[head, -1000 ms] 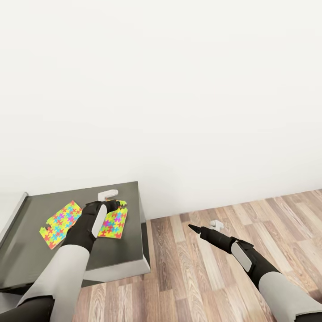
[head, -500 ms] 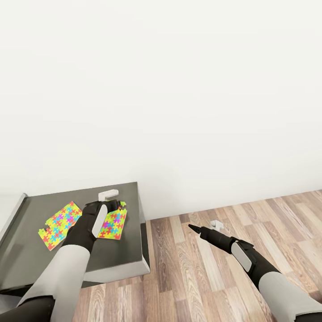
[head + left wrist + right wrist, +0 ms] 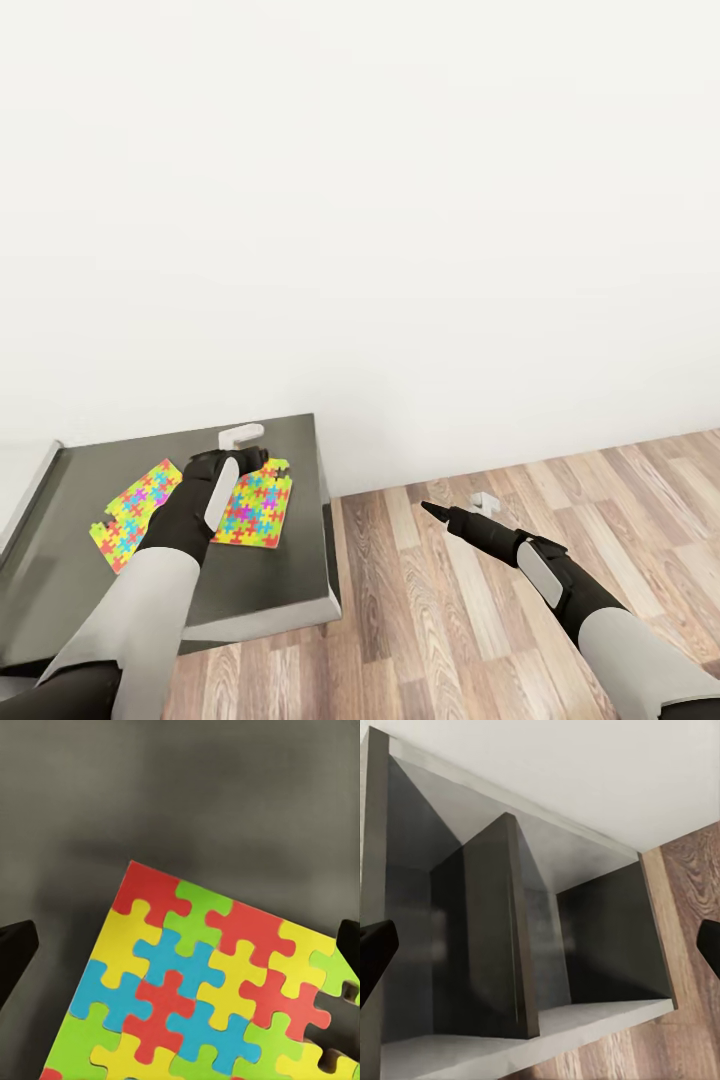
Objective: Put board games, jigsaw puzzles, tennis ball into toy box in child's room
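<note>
- I counted two jigsaw puzzles (image 3: 250, 505) flat on the dark cabinet top (image 3: 270, 590), side by side.
- My left pincer (image 3: 245, 462) hovered above one puzzle corner, jaws spread wide, empty.
- My right pincer (image 3: 432, 510) hung over the plank floor (image 3: 450, 620), fingers apart, well clear of both puzzles.

Left arm (image 3: 190, 510) over both jigsaw puzzles (image 3: 255, 505)

Bright even sim render, wall (image 3: 400, 200) near blown-out white, soft shadow under cabinet top (image 3: 270, 590), no blur
</note>
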You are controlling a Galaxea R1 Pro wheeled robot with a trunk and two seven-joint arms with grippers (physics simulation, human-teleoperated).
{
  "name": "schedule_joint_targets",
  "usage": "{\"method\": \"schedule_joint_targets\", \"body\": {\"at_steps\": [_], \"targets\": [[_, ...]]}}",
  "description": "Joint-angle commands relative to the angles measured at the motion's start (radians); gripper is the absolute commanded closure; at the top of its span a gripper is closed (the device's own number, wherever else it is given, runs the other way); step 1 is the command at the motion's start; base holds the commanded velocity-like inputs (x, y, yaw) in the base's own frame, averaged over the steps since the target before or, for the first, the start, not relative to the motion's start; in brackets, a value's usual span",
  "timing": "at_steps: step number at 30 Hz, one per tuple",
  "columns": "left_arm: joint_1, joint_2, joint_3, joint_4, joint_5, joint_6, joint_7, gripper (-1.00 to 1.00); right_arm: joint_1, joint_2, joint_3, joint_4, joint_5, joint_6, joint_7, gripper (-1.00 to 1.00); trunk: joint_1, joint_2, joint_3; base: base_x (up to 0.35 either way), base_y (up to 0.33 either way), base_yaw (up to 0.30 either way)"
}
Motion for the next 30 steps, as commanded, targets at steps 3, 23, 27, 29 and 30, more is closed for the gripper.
{"method": "schedule_joint_targets", "body": {"at_steps": [3, 23, 27, 29, 30], "targets": [[-0.001, -0.002, 0.001, -0.001, 0.01, 0.004, 0.008, -1.0, -0.001, -0.001, 0.005, -0.001, -0.011, 0.007, 0.0, -1.0, 0.001, -0.002, -0.002, 0.013, 0.013, 0.0], [-0.001, -0.006, 0.002, 0.004, 0.006, 0.015, 0.019, -1.0, -0.001, -0.001, 0.005, -0.001, -0.011, 0.008, 0.0, -1.0, 0.001, -0.002, -0.002, 0.001, 0.001, 0.0], [-0.001, -0.007, 0.001, 0.005, 0.005, 0.016, 0.019, -1.0, -0.001, -0.001, 0.005, -0.001, -0.011, 0.008, 0.0, -1.0, 0.001, -0.002, -0.002, 0.0, 0.0, 0.0], [-0.001, -0.007, 0.001, 0.005, 0.005, 0.016, 0.019, -1.0, -0.001, -0.001, 0.005, -0.001, -0.011, 0.008, 0.0, -1.0, 0.001, -0.002, -0.003, 0.0, 0.0, 0.0], [-0.001, -0.007, 0.001, 0.005, 0.005, 0.017, 0.019, -1.0, -0.001, -0.001, 0.005, -0.001, -0.011, 0.008, 0.0, -1.0, 0.001, -0.002, -0.003, 0.0, 0.0, 0.0]]}}
